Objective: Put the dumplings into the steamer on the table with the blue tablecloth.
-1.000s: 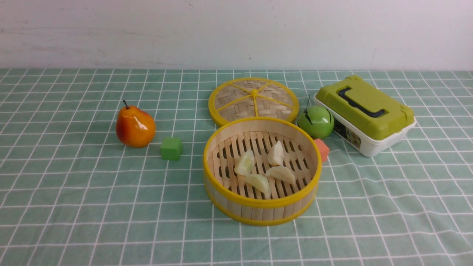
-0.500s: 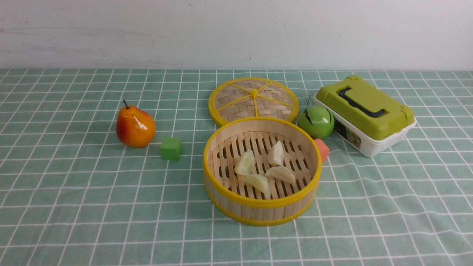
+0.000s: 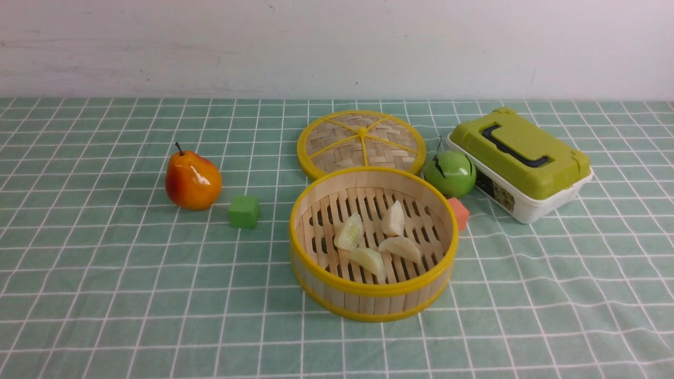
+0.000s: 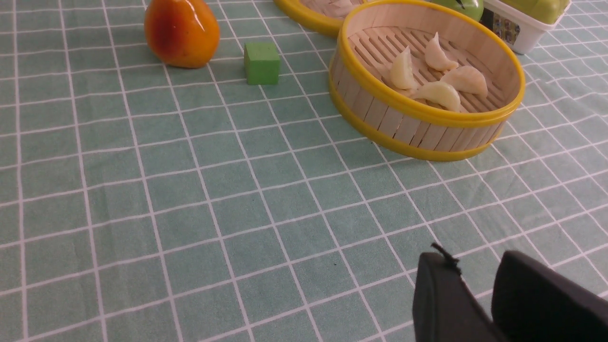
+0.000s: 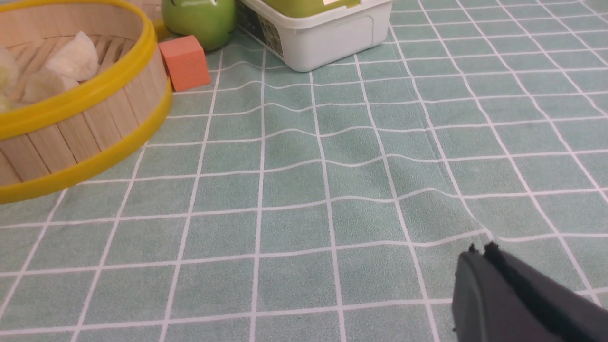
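Observation:
The steamer (image 3: 368, 288) stands on the blue tablecloth (image 3: 131, 295) near the table's middle. Several pale dumplings (image 3: 393, 218) lie on its slatted floor, close together. They also show in the left wrist view (image 4: 439, 92), inside the steamer (image 4: 418, 110). My left gripper (image 4: 475, 261) is slightly open and empty, over the cloth, well short of the steamer. My right gripper (image 5: 479, 249) is shut and empty, over bare cloth to the right of the steamer (image 5: 85, 95). Neither gripper shows in the front view.
The woven lid (image 3: 361, 142) lies flat behind the steamer. A green apple (image 3: 450, 173), an orange cube (image 3: 459, 213) and a green-lidded box (image 3: 518, 163) are to its right. A pear (image 3: 192, 180) and a green cube (image 3: 244, 212) are to its left.

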Tool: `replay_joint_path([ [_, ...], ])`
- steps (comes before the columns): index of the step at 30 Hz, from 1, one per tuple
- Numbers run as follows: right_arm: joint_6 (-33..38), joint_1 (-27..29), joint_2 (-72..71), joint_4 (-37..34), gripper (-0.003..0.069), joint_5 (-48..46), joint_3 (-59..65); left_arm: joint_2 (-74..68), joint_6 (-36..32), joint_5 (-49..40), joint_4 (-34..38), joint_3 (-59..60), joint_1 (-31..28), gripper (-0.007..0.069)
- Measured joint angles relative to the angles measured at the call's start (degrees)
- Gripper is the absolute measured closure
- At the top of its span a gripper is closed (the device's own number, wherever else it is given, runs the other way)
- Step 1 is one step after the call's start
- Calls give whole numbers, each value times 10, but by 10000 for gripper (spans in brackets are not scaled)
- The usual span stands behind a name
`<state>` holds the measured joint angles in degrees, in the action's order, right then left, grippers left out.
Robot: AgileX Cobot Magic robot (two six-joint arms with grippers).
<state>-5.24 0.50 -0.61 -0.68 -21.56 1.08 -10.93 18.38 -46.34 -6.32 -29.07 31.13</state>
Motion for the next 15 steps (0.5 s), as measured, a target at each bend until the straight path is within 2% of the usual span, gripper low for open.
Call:
replay_joint_path([
  [12,0,0,0,0,664,0,0,0,0,2,-10,8,0,457],
  [15,0,0,0,0,661,0,0,0,0,40,-13,40,-3,478],
])
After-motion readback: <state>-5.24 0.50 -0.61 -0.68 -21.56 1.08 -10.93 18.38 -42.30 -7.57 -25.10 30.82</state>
